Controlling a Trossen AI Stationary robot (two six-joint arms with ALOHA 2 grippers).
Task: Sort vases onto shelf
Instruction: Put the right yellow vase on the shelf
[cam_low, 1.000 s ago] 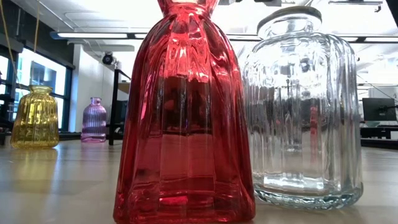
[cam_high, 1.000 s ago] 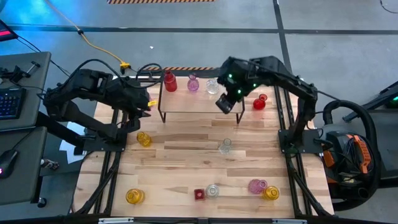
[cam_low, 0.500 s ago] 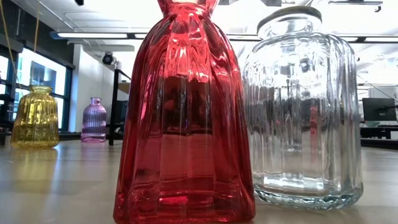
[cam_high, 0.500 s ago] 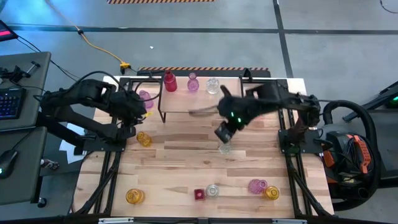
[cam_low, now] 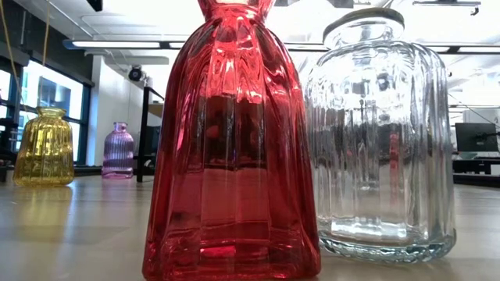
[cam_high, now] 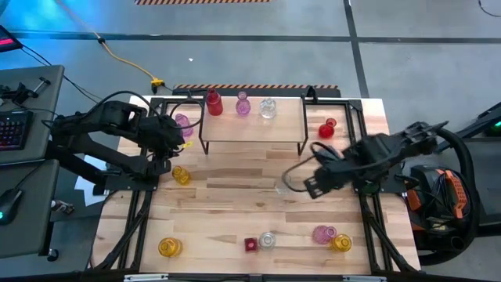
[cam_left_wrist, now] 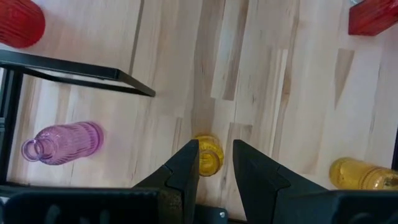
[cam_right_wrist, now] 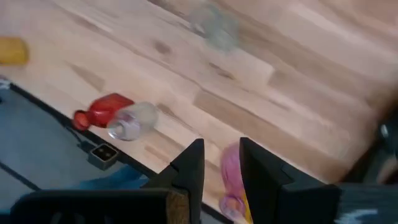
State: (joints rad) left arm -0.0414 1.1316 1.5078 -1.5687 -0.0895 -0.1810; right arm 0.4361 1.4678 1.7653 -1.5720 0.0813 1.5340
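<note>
Within the last second the right end effector [cam_high: 310, 186] had left the right end of the shelf [cam_high: 252, 127] and swung out and down over the middle of the tabletop [cam_high: 235, 211], where it hung just beside a lone clear vase [cam_high: 283, 186]. The row on the shelf had not changed during that move: a red vase [cam_high: 213, 102], a pink vase [cam_high: 243, 104] and a clear bottle [cam_high: 268, 108] stood side by side on the plank. That suggested the shelf placement was finished and the arm was going for its next piece, probably the pink vase at the near right of the tabletop. In the right wrist view its fingers stood a narrow gap apart with nothing between them. The left end effector [cam_left_wrist: 215, 152] hovered at the left end of the shelf, also narrowly parted and empty, looking straight down on a yellow vase [cam_left_wrist: 207, 155], with a purple vase [cam_left_wrist: 62, 142] near the shelf leg. The left arm had scarcely shifted over the same half second. Most vases were still down on the tabletop, so the sorting looked well short of done. The shelf's long axis ran side to side along the far edge of the tabletop. The lone clear vase showed as a round outline from above, so it likely stood upright, long axis vertical and mouth up, calling for a grasp around its sides.
</note>
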